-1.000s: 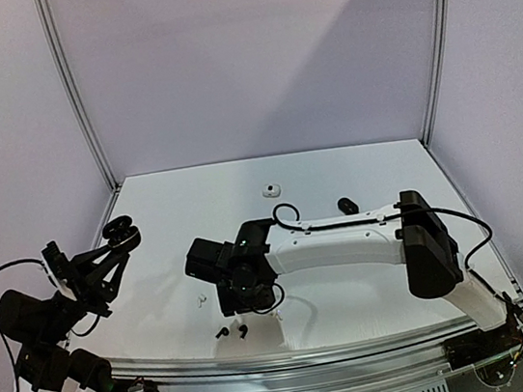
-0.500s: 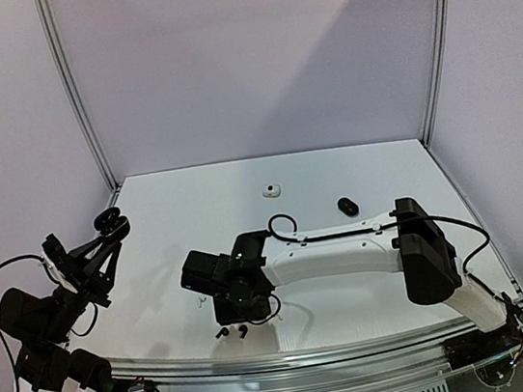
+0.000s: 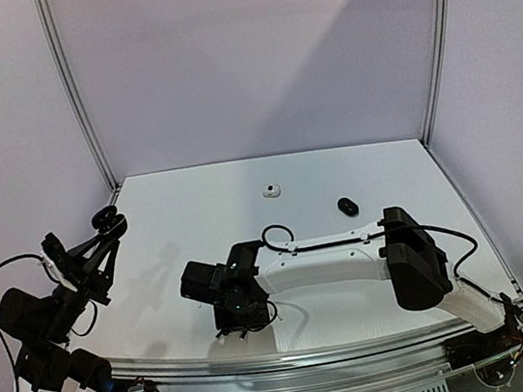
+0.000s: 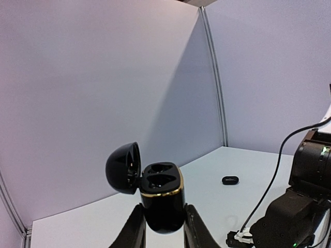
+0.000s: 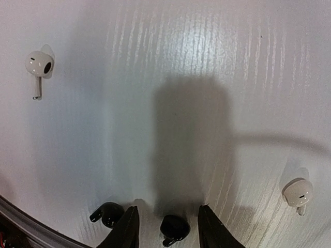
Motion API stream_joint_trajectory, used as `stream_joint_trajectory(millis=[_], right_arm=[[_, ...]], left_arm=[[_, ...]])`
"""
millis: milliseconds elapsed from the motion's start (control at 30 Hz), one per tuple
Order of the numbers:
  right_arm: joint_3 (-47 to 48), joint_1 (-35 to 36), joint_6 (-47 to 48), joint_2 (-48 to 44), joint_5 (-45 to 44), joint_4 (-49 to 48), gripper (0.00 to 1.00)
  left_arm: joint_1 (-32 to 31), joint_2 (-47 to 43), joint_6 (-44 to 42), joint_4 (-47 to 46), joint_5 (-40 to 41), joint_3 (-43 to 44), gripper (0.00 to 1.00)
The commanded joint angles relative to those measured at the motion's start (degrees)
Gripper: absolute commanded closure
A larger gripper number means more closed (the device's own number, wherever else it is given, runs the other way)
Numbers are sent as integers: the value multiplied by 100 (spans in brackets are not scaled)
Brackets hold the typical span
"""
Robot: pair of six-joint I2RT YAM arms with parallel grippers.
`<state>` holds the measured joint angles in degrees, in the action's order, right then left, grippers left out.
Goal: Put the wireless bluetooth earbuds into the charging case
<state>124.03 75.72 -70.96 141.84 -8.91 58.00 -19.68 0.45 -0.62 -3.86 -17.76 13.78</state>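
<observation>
while my left claw (image 4: 162, 231) clamps the open black case (image 4: 162, 202) upright, raised over the left side of the table (image 5: 207, 62), my right claw (image 5: 169, 230) hangs low by the near edge with its fingers narrowly apart. one black bud (image 5: 173, 228) lies on the table between those fingers; whether they touch it i cannot tell. a second black bud (image 5: 107, 214) lies just left of it. a white bud (image 5: 39, 64) lies farther off to the left, another white bud (image 5: 297, 192) to the right.
</observation>
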Motion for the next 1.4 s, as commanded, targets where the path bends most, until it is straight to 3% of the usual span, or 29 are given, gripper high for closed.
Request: stream_joint_trajectory(millis=[0,400,600,1033,1367], right_arm=[[84,35,-127,237,65,213,64],[476,97,89,416,-85,868,67],[696,127,213,582,-132,1064,76],[702,124,597,603,-76,1072,78],[631,123,738,496,-265,984,93]], left_arm=[[-71,-251,41,-32,13,-69,100],[-80,-252,38,-36,52,-77,100],[-80,-257,42,-27,53,-76,100],[-106,-249,41,-21,42,-77,100],[-106,-248,44,-10,39,-73,100]])
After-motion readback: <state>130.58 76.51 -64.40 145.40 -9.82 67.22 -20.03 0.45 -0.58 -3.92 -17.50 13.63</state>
